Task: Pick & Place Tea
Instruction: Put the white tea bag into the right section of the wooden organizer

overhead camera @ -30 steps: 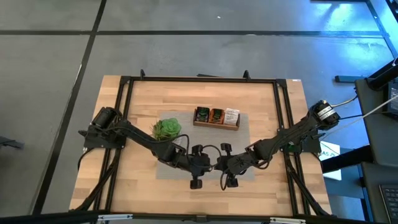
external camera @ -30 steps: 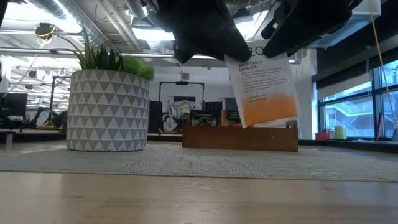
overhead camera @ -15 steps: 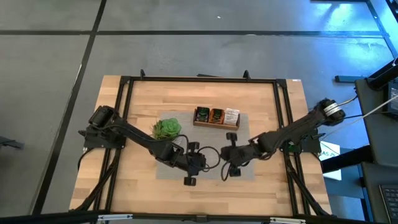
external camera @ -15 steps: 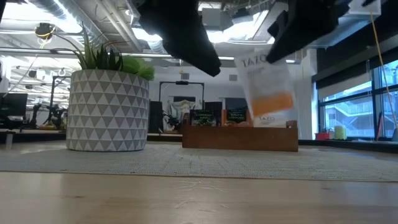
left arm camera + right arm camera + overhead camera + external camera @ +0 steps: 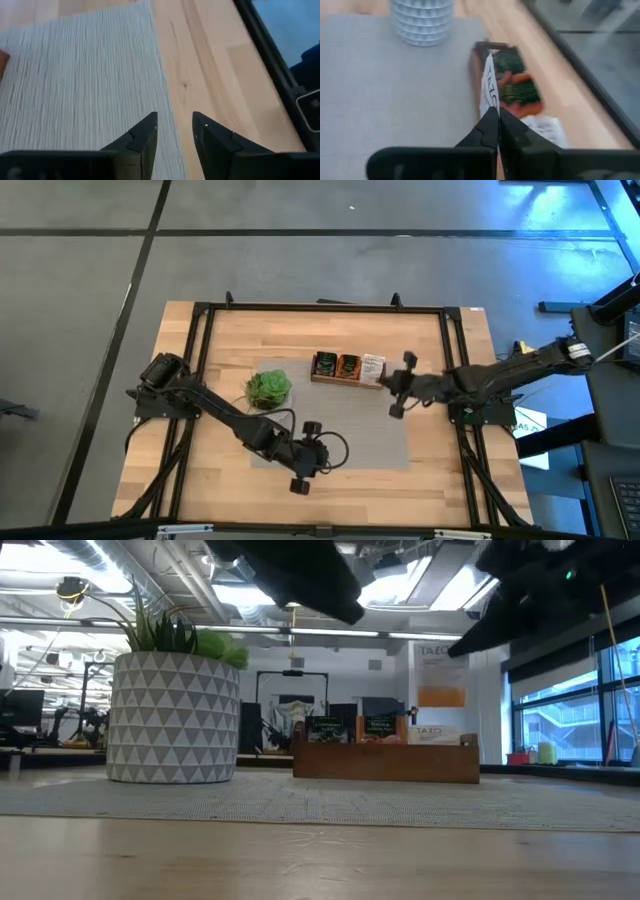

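The held tea sachet [image 5: 441, 680] is white with an orange band. It hangs from my right gripper [image 5: 395, 395], which is shut on it by the right end of the brown wooden box [image 5: 348, 368]. The box stands on the grey mat [image 5: 330, 425] and holds dark-green, orange-red and white sachets [image 5: 515, 87]. My left gripper [image 5: 300, 478] hovers open over the mat's near edge, and its wrist view shows the open gripper [image 5: 175, 132] empty. My right gripper pinches the white-and-orange sachet by its upper edge [image 5: 490, 102] between the two shut fingers. The fingers come from the table's right side, slanting down. The sachet is lifted clear and hangs upright below the fingers, over the box's right end [image 5: 440, 755].
A green plant in a triangle-patterned pot [image 5: 172, 718] stands on the mat left of the box, and it is also visible from above [image 5: 268, 387]. The middle of the mat [image 5: 75, 75] lies bare. A black frame [image 5: 455, 360] runs along the table's sides.
My right gripper has carried the sachet from the mat's middle toward the far right, up to the box's right end. My left gripper has drawn back a little toward the near edge. The two grippers, close together a second ago, now stand well apart.
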Controlling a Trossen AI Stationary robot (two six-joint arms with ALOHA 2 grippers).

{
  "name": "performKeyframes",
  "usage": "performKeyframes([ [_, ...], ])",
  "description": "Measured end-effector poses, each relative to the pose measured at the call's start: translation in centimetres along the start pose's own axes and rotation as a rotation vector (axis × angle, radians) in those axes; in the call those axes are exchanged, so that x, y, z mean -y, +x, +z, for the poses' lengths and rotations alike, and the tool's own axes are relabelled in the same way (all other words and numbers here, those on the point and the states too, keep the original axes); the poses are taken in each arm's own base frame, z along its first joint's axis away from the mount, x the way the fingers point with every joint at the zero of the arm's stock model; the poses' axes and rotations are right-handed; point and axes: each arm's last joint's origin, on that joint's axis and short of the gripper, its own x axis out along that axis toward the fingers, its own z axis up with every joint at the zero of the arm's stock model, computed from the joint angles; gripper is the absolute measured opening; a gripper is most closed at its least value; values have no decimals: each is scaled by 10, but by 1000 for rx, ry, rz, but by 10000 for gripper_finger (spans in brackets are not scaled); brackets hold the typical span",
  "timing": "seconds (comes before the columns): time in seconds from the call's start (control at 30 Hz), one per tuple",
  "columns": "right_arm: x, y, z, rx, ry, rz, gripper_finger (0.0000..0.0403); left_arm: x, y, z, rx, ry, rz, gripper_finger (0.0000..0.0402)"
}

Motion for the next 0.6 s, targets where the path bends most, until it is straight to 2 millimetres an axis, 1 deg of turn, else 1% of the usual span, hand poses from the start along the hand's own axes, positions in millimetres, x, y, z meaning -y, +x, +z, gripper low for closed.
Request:
performKeyframes([
  [0.13,21,9,-15,-44,1,-45,5,0,0,2,22,-2,-4,119],
  [0.2,27,16,-22,-49,0,-12,5,0,0,2,22,-4,-5,120],
  [0.3,34,24,-31,-50,-1,-27,5,0,0,2,23,-21,-4,120],
  [0.4,39,28,-34,-38,-3,-43,5,0,0,2,25,-30,-5,117],
  [0.6,42,33,-42,-33,11,-21,5,1,0,3,31,-34,-6,119],
])
